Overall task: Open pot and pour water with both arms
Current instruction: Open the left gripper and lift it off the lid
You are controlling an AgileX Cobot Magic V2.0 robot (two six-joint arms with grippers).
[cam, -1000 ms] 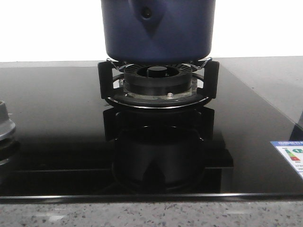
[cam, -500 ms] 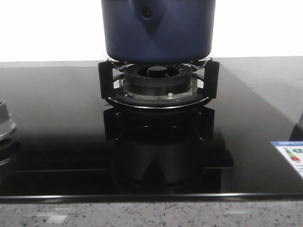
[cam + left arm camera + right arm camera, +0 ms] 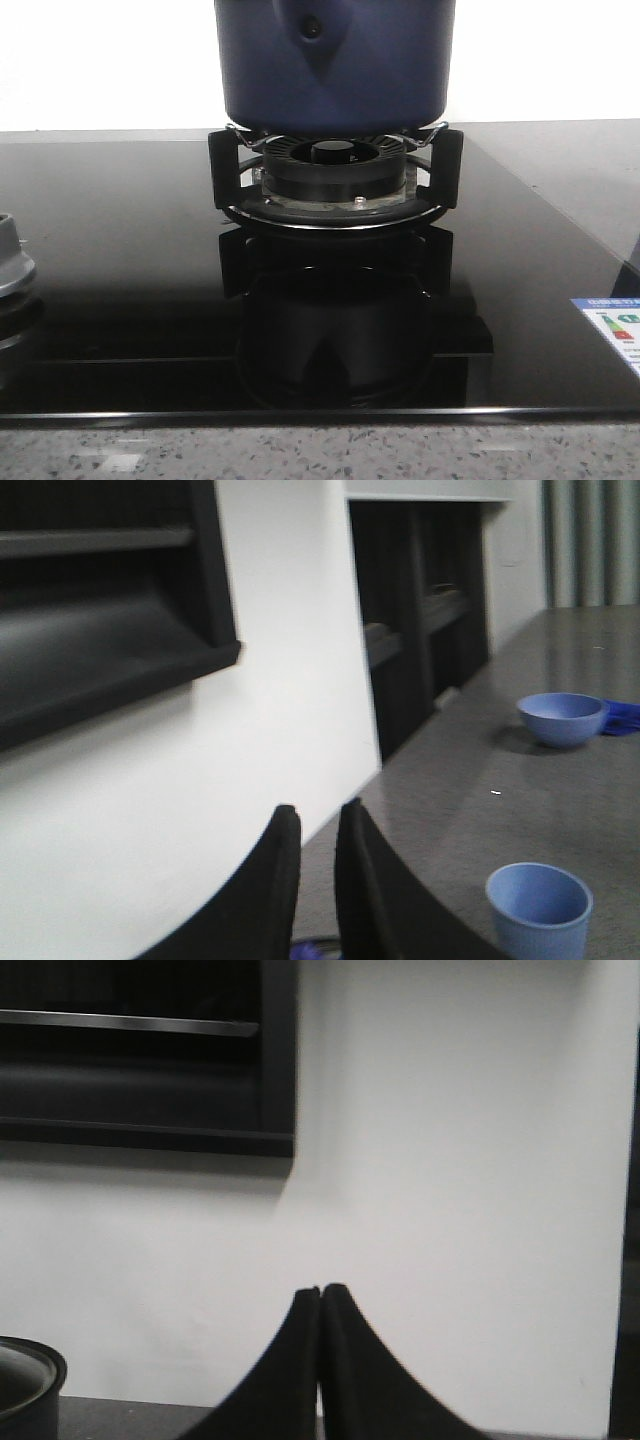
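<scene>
Pot (image 3: 335, 65) sits on the burner grate (image 3: 335, 185); right fingers (image 3: 320, 1310) pressed together, left fingers (image 3: 345, 840) slightly parted

One pot (image 3: 335, 65), one bowl (image 3: 562, 718), one cup (image 3: 538, 908), one burner (image 3: 335, 175)

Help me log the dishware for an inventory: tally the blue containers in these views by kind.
Pot: 1, dark navy, on the burner stand
Bowl: 1, on the grey counter
Cup: 1, on the grey counter
Total: 3
</scene>
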